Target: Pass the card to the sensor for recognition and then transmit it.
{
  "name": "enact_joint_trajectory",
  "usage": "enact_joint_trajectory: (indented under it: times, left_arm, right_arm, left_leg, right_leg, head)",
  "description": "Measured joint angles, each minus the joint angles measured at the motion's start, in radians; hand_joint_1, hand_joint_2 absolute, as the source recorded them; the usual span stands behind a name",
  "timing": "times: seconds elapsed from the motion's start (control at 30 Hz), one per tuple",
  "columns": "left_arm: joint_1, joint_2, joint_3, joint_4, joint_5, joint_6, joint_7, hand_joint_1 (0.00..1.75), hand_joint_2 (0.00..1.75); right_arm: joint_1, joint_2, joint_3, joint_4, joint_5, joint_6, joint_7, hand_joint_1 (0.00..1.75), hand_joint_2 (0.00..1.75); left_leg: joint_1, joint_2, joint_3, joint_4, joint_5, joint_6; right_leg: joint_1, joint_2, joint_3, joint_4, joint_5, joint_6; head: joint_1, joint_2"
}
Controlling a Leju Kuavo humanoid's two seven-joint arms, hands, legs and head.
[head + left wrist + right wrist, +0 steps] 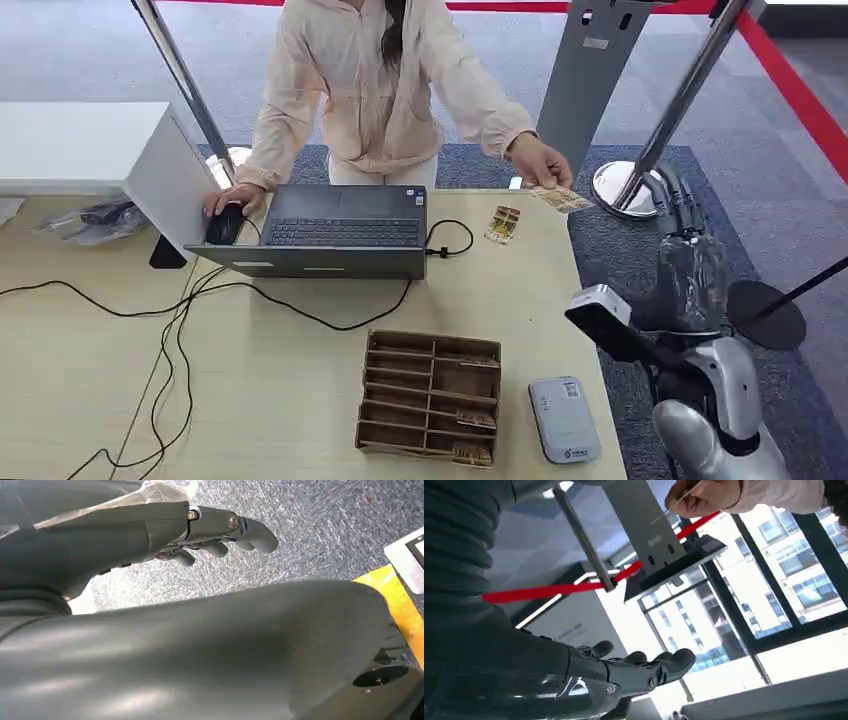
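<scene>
Behind the pale wooden desk (300, 400) a person in a cream jacket (375, 90) pinches the small patterned card (562, 199) beyond its far right corner. The robot's right hand (634, 670) holds nothing, fingers apart; the left hand (220, 535) likewise.

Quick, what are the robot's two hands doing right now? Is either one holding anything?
Left hand: open, fingers loosely extended over the carpet, holding nothing.
Right hand: open and empty; the card is in the person's hand.
</scene>
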Motion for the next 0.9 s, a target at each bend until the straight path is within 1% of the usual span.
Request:
enact_joint_trajectory:
  times: [0.1,0.17,0.27,0.47,0.77,0.9]
  left_arm:
    - [-0.001,-0.002,-0.002,0.0,0.0,0.0,0.001,0.0,0.0]
    - [0.0,-0.003,-0.002,0.0,0.0,0.0,0.003,0.0,0.0]
    - [0.0,-0.005,-0.002,0.0,0.0,-0.001,0.006,0.0,0.0]
    - [-0.001,-0.009,-0.004,0.0,-0.005,-0.003,0.007,0.0,0.0]
    - [-0.004,-0.016,-0.023,0.0,-0.019,-0.011,0.012,0.0,0.0]
    - [-0.005,-0.018,-0.028,0.0,-0.023,-0.013,0.015,0.0,0.0]
  right_arm:
    - [-0.028,-0.012,0.051,-0.043,0.093,0.026,0.027,0.0,1.75]
    - [-0.042,-0.018,0.077,-0.069,0.122,0.045,0.036,0.0,1.75]
    - [-0.062,-0.028,0.114,-0.1,0.141,0.069,0.041,0.0,1.75]
    - [-0.11,-0.034,0.199,-0.131,0.175,0.143,0.032,0.0,1.75]
    - [-0.179,-0.024,0.368,-0.119,0.215,0.23,0.006,0.0,1.75]
    - [-0.205,-0.014,0.434,-0.103,0.22,0.251,0.002,0.0,1.75]
  left_leg:
    - [0.0,0.0,0.0,0.0,0.0,0.0]
    - [0.0,0.0,0.0,0.0,0.0,0.0]
    - [0.0,0.0,0.0,0.0,0.0,0.0]
    - [0.0,0.0,0.0,0.0,0.0,0.0]
    - [0.0,0.0,0.0,0.0,0.0,0.0]
    - [0.0,0.0,0.0,0.0,0.0,0.0]
  right_leg:
    - [0.0,0.0,0.0,0.0,0.0,0.0]
    - [0.0,0.0,0.0,0.0,0.0,0.0]
    - [0.0,0.0,0.0,0.0,0.0,0.0]
    - [0.0,0.0,0.0,0.0,0.0,0.0]
    - [0.0,0.0,0.0,0.0,0.0,0.0]
    - [0.0,0.0,0.0,0.0,0.0,0.0]
  head:
    - [0.0,0.0]
    - [0.0,0.0]
    - [0.0,0.0]
    - [0.0,0.0]
    - [0.0,0.0]
    - [0.0,0.0]
